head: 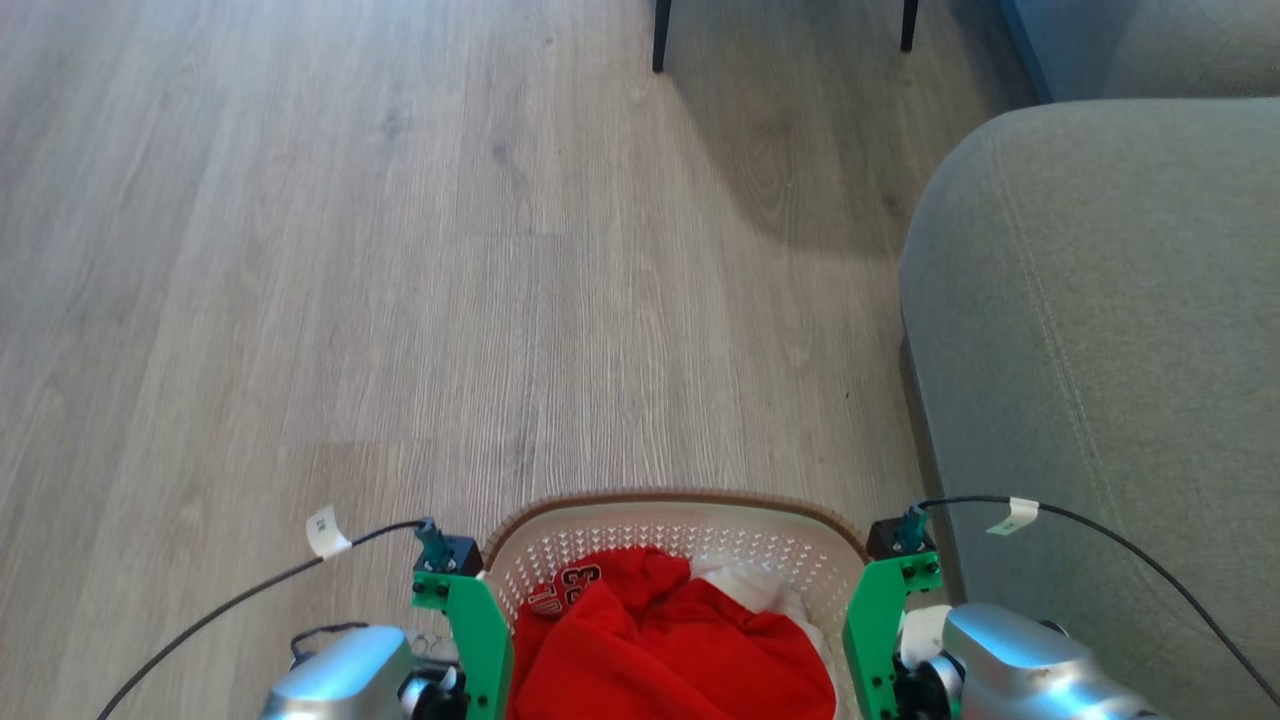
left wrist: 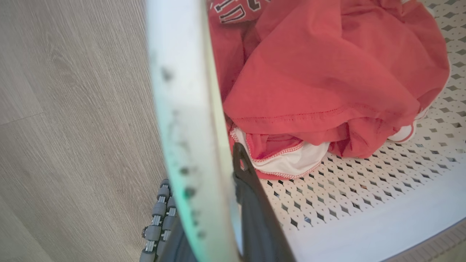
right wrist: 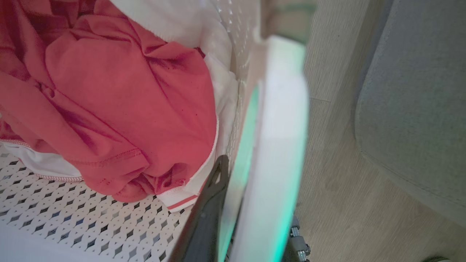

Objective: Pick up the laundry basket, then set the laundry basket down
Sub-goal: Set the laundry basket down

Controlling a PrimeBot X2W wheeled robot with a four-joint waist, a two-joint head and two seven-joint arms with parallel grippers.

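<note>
The basket [head: 680, 515] sits at the near edge of the head view, centred between your two arms. The sofa [head: 1100, 350] is close on its right, and bare floor [head: 400, 300] lies to the left and far side.

Your left jaws are clenched on the left handle [left wrist: 182, 109], with one dark finger [left wrist: 255, 203] running down inside the perforated wall and the white plastic pinched against it. Your right jaws grasp the right handle [right wrist: 280, 145] the same way, with a finger [right wrist: 207, 214] inside. You cannot tell from these views whether the basket is off the floor.

Expect a light load. The basket looks like thin plastic that will probably flex, and the red-and-white clothes [head: 680, 640] heaped in the middle are soft and unlikely to shift much. The weak point is likely the hold itself: smooth, narrow handles pinched from two sides could let the basket slip or rock between your arms.

Keep both arms level and move them as one, without pulling apart or squeezing inward. Mind the sofa on the right. When you set the basket down, bring it flat onto the floor before you release.
</note>
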